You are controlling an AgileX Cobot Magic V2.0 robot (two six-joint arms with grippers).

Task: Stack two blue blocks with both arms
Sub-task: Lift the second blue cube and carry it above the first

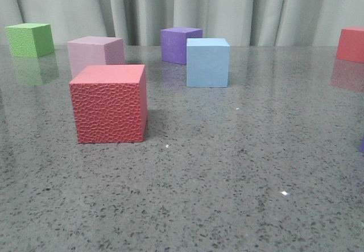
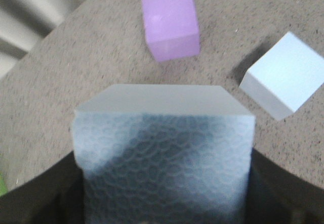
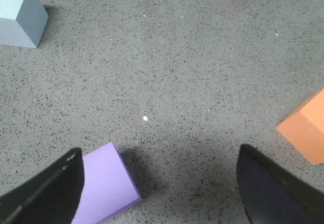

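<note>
Left fingers (image 2: 162, 204) clamp one pale sky-blue matte foam cube (image 2: 164, 153); its twin (image 2: 283, 75) lies ahead, slightly aside; right fingers (image 3: 162, 183) gape, empty.

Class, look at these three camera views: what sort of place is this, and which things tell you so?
Probably a robot test bench or lab: a speckled grey tabletop, a plain grey curtain backdrop, and coloured foam cubes set out as props, such as the red cube and a blue block.

The right tool (image 3: 162, 193) has two black fingers (image 3: 45, 191) with slanted, smooth sides and pointy tips. The left tool (image 2: 162, 204) shows only dark black bits at both sides.
</note>
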